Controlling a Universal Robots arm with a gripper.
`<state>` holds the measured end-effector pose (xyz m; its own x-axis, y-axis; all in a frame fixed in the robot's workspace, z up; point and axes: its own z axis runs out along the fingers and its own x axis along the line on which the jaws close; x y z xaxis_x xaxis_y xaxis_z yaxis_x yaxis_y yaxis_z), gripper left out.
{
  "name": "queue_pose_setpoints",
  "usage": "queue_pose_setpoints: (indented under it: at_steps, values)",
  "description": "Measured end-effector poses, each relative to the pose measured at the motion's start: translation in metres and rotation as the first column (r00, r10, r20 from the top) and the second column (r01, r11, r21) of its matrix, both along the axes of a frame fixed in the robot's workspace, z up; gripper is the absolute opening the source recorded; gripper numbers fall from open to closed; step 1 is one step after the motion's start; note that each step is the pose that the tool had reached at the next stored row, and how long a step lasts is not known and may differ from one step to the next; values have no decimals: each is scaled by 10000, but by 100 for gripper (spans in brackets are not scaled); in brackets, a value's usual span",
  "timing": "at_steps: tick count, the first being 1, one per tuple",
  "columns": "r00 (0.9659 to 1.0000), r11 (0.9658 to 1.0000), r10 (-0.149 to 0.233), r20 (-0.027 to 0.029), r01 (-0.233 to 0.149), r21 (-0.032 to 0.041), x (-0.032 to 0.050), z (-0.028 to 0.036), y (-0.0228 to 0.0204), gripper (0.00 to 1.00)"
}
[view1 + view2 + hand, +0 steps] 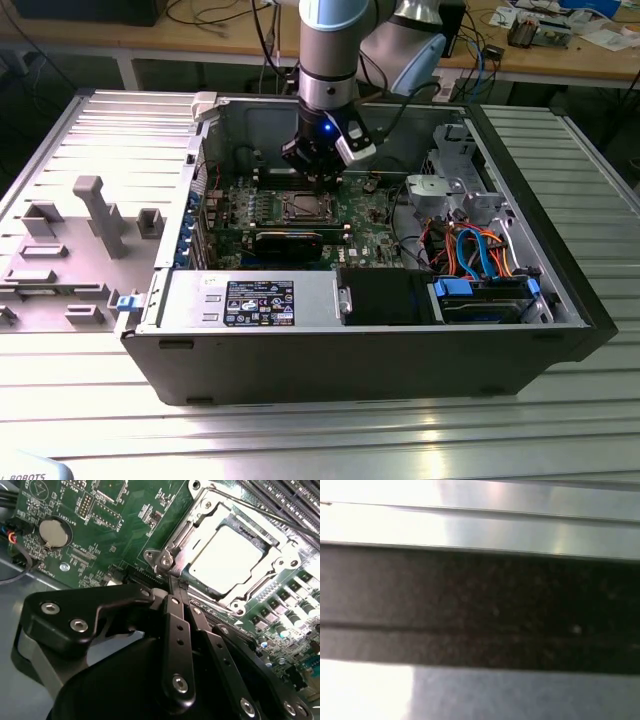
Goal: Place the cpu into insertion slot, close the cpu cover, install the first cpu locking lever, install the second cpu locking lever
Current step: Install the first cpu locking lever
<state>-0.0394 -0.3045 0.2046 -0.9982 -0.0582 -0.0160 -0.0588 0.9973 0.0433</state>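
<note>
1. The exterior view takes in the whole open computer case [380, 330] lying on a ribbed metal desk [300, 430], with the green motherboard [300, 215] on its floor and the arm [330, 50] coming down from above into the case.
2. The second wrist view gives the close detail: the cpu [225, 560], a flat square chip with a pale silvery top, sits inside the insertion slot [272, 542].
3. In that same view the cpu cover [200, 517], a thin silvery frame with a large window, lies flat around the chip, its top showing through the window.
4. A thin metal lever rod [260, 512] runs along the far side of the socket.
5. A round coin battery [53, 533] sits on the board, well apart from the socket.
6. In the exterior view the socket [303, 207] lies near the middle of the board, with a black card [288, 243] just on its near side.
7. The first wrist view shows a dark band [480, 605] between bright metal ribs.
8. The arm stands upright, and the end effector [322, 180] [167, 575] has its black fingers pressed together, their tips down at the corner of the cover frame, pinching nothing that I can make out.
</note>
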Motion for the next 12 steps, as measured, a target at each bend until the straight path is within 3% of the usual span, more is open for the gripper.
queue_pose_setpoints:
  at_steps: [3, 5, 7, 12]
  values:
    - [10000, 10000, 0, -2, 0, -96, 0, -16, 0, 11]
    - [10000, 9999, 2, -3, -2, -118, 0, -23, -2, 11]
    - [10000, 9999, -1, -2, 1, -105, 0, -30, -1, 11]
    - [10000, 10000, 1, 0, -1, 24, 1, -41, 0, 11]
